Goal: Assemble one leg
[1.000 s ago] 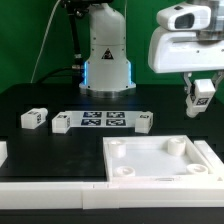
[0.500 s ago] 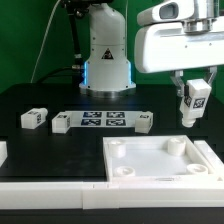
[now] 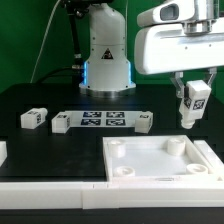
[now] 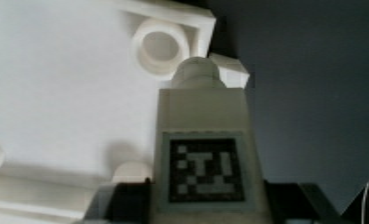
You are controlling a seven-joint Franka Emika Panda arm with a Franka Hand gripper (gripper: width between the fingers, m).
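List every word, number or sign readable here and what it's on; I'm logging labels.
Words or numbers: none readable.
Triangular warning sign, symbol too small to read: on the arm's base.
Black-and-white square tags, patterns only, no text: on the held leg, the marker board and three loose blocks.

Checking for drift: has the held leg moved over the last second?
Yes. The small white oblong plastic leg, gripped by the end effector, went toward the exterior view's left, closer to the large white square panel.
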